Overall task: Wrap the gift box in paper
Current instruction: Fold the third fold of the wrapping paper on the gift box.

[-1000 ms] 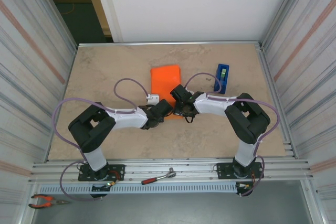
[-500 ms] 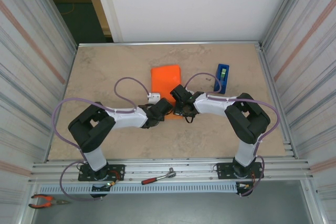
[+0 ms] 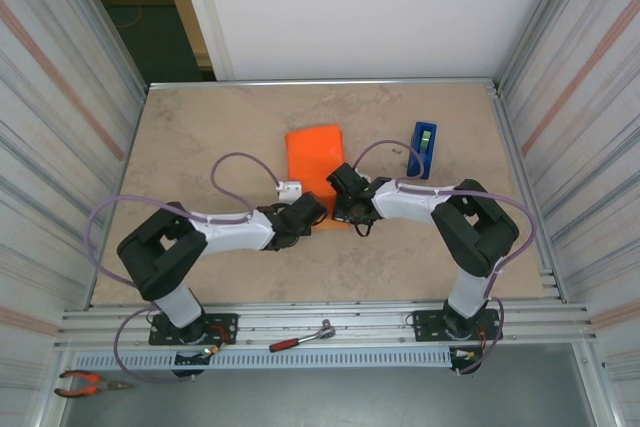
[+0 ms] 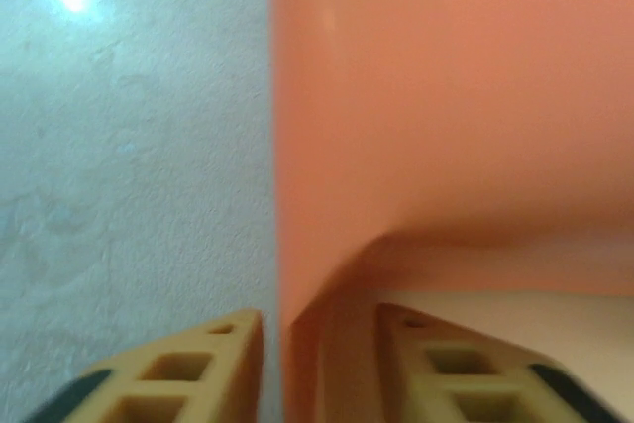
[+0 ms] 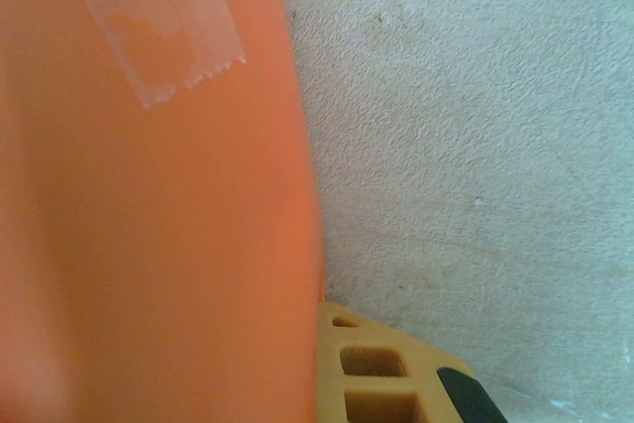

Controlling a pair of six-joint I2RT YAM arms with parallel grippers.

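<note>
The left gripper [image 3: 311,210] sits at the near left corner of the paper [image 3: 315,153], which lies as a flat orange parcel on the table [image 3: 200,137], stretching away ahead of both grippers. In the left wrist view its fingers [image 4: 223,349] stand apart, with a loose paper edge rising between them. The box is hidden under the paper. The right gripper [image 3: 341,209] is closed at the near right corner, one finger [image 5: 386,369] touching the paper's edge; whether it pinches paper I cannot tell. A tape strip [image 5: 163,17] sticks on the paper ahead of it. A dispenser [image 3: 424,149] stands further right.
</note>
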